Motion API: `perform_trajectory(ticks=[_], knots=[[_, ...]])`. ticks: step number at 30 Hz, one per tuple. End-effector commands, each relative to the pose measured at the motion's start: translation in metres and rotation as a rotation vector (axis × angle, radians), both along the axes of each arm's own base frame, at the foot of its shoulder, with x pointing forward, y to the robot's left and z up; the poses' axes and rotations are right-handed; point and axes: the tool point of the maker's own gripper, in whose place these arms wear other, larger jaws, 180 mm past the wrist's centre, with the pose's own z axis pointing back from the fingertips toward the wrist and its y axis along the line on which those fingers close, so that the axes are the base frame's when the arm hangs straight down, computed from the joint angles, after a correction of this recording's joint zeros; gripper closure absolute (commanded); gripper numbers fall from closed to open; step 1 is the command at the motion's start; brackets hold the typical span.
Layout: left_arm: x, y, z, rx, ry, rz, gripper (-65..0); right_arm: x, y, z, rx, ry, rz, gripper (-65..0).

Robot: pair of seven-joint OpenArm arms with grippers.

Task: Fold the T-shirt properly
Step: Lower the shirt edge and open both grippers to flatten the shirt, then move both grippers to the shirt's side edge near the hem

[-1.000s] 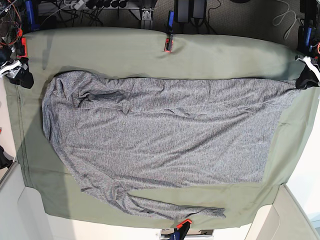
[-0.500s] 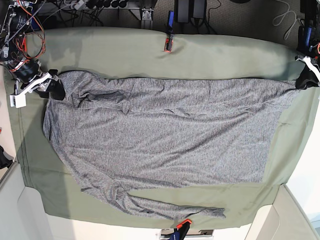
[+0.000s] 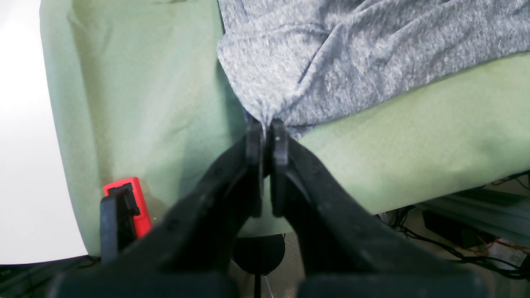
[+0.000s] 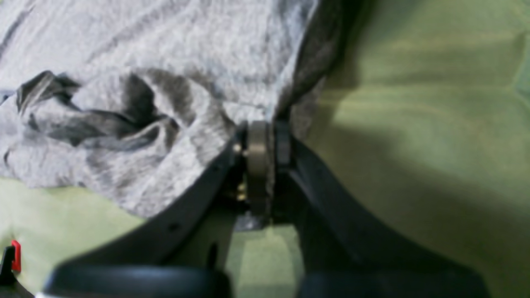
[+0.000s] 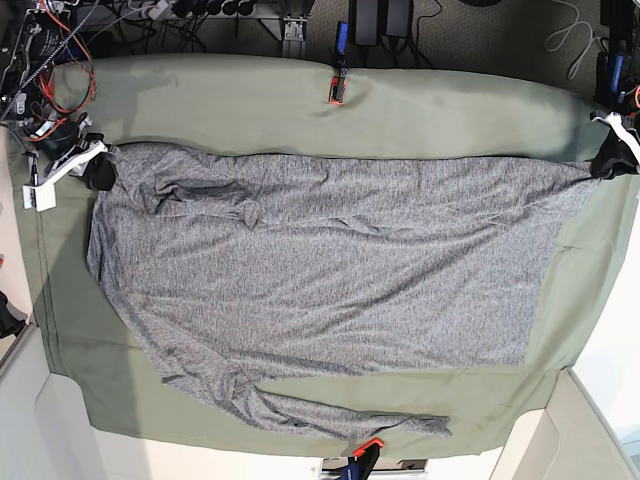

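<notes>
The grey T-shirt point(image 5: 330, 290) is spread over the green cloth point(image 5: 270, 110), its far edge rumpled at the right arm's end. A far corner of the T-shirt is gripped by the left end effector point(image 3: 266, 136); the opposite far corner of the T-shirt is pinched in the right end effector point(image 4: 269, 136). Beyond the T-shirt's far edge, an orange clamp point(image 5: 337, 91) is seen on the cloth.

Bright overhead-looking views; right wrist picture soft; end effector point(image 4: 269, 128) blurred there; shadow on right
</notes>
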Motion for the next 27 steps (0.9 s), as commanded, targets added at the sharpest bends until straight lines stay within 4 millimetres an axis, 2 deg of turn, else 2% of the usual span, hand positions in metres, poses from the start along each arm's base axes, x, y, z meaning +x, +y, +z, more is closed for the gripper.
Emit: perform_trajectory(ticks=[1,4,8,11,14,20,23,27], knots=[[0.008,0.001,0.013,0.013,-0.04,-0.021,-5.2,0.011,-0.005,0.015,-0.014,-0.057,0.006,0.0],[0.006,0.003,0.012,0.028,-0.027,-0.02,-5.2,0.008,-0.016,0.017,-0.042,-0.04,0.013,0.0],[0.0,0.003,0.006,0.027,0.024,-0.021,-5.2,-0.001,-0.044,0.029,-0.072,-0.047,-0.009,0.0],[-0.002,-0.004,0.006,-0.022,0.034,-0.025,-5.2,-0.015,-0.06,0.039,-0.082,-0.056,-0.012,0.0],[-0.005,-0.007,0.005,-0.046,0.046,-0.028,-5.2,-0.033,-0.073,0.038,-0.103,-0.028,-0.027,0.0],[-0.024,-0.007,-0.007,-0.047,0.106,-0.026,-5.2,-0.061,-0.079,0.024,-0.11,0.04,-0.031,0.0],[-0.029,-0.008,-0.01,-0.051,0.119,-0.024,-5.2,-0.063,-0.079,0.022,-0.11,0.046,-0.03,0.0],[-0.025,-0.009,-0.007,-0.059,0.089,-0.023,-5.3,-0.062,-0.079,0.024,-0.104,0.036,-0.033,0.0]])
